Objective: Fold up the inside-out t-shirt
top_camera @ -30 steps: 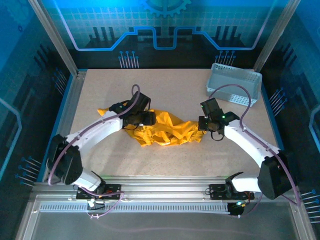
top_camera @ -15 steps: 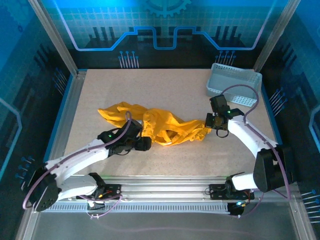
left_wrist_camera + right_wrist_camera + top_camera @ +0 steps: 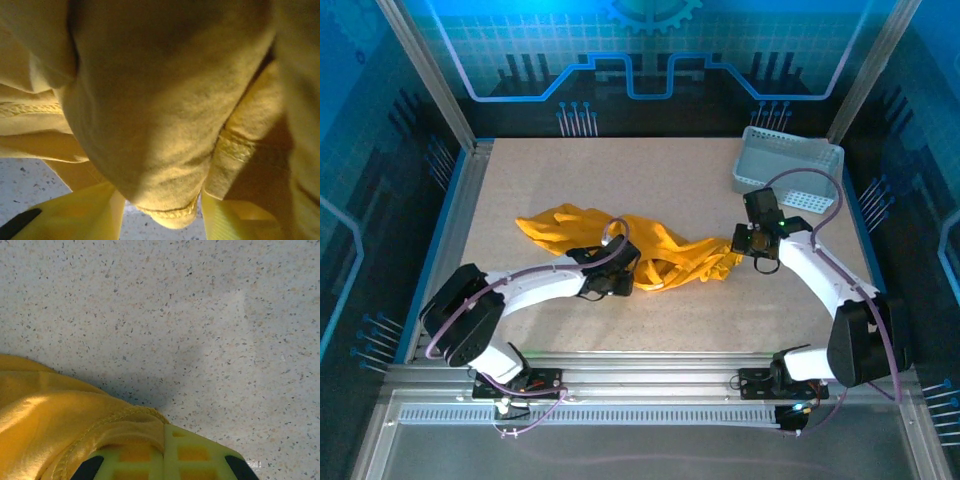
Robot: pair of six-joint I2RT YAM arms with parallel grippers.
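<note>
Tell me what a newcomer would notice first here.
A mustard-yellow t-shirt lies crumpled in a long strip across the middle of the table. The left gripper is at its near edge and the right gripper at its right end. A pale grey basket sits in the far right corner.

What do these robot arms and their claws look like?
Both the left arm and right arm are slim white tubes with bulky black joints. A purple cable loops along each. The left gripper and right gripper are black; their fingers are lime-yellow plastic.
</note>
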